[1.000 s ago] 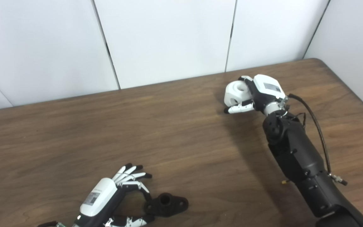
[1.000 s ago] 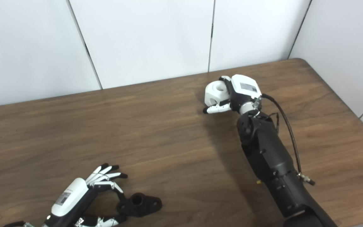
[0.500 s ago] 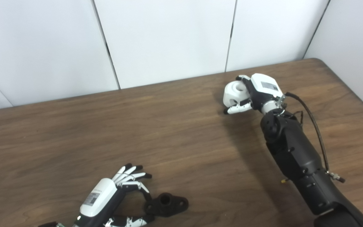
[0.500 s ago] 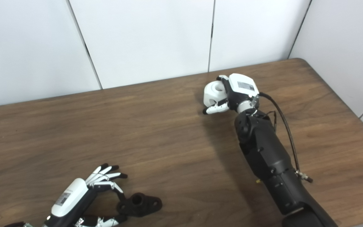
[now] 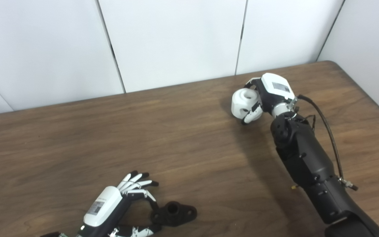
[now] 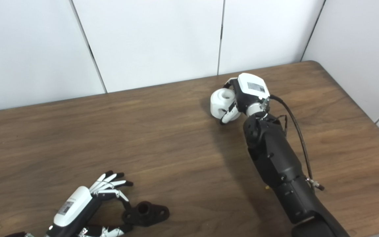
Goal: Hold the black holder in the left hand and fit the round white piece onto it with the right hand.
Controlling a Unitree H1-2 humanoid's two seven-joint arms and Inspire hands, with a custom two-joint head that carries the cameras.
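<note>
The black holder [image 5: 174, 213] lies flat on the table near the front edge, its round socket facing up. My left hand [image 5: 110, 207] is just left of it. A finger and the thumb pinch the holder's left lug, while the other fingers [image 5: 133, 179] fan out above. The round white piece [image 5: 242, 102], a thick ring with a centre hole, is at the far right. My right hand [image 5: 268, 95] is shut on it and it still rests on the wood. In the right eye view the white piece [image 6: 220, 102] shows its hole tilted toward the camera.
The brown wooden table [image 5: 176, 138] ends at a white panelled wall [image 5: 176, 39] at the back and at its rounded corner on the right. My right forearm [image 5: 308, 164] crosses the right side, with a black cable [image 5: 327, 131] looped beside it.
My right hand has curled its thumb under the white piece, tipped it and drawn it slightly left and toward me. The left hand and the black holder have not moved.
</note>
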